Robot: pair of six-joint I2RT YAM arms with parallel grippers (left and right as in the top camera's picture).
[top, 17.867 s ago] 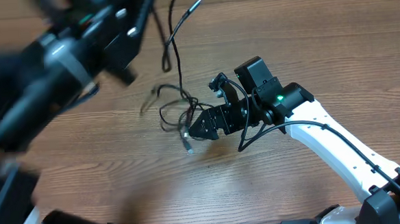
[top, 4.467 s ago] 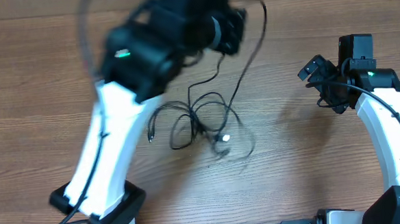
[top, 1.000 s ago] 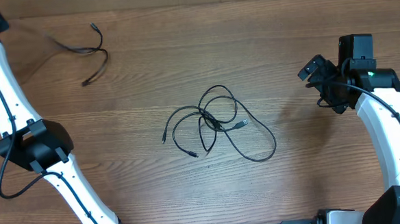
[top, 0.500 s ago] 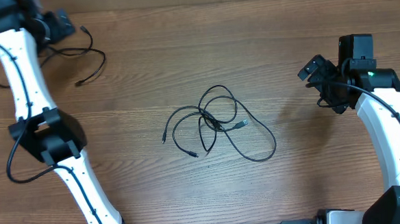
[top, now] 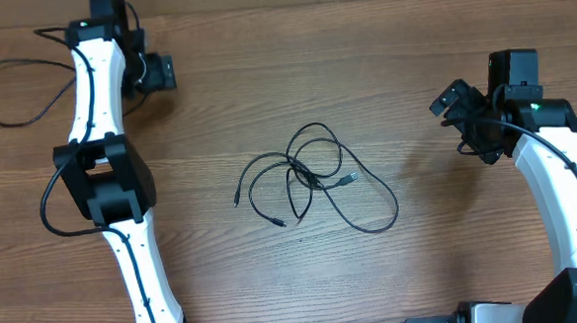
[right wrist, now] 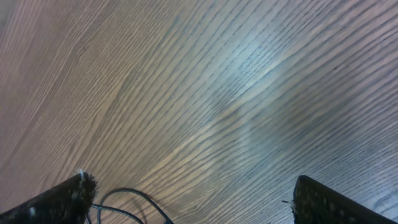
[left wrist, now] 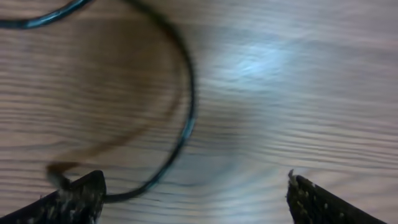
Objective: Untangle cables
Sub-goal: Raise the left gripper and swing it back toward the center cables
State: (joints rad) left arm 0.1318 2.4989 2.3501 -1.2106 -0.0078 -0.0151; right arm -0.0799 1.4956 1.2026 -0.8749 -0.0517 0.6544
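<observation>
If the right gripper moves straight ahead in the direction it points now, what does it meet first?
Probably the bare table: ahead of the right gripper, its wrist view shows wood. The cables lie apart, near the table's middle.

You will find no text, label, brand, number or sign to read in any view, neither on the brown wood-grain worktop nor on the white arms.

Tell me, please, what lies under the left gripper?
Under the open left gripper, the wrist view shows wooden table and one thin black cable curving across it, blurred. Its ends cannot be made out there; overhead, the arm likely covers it.
</observation>
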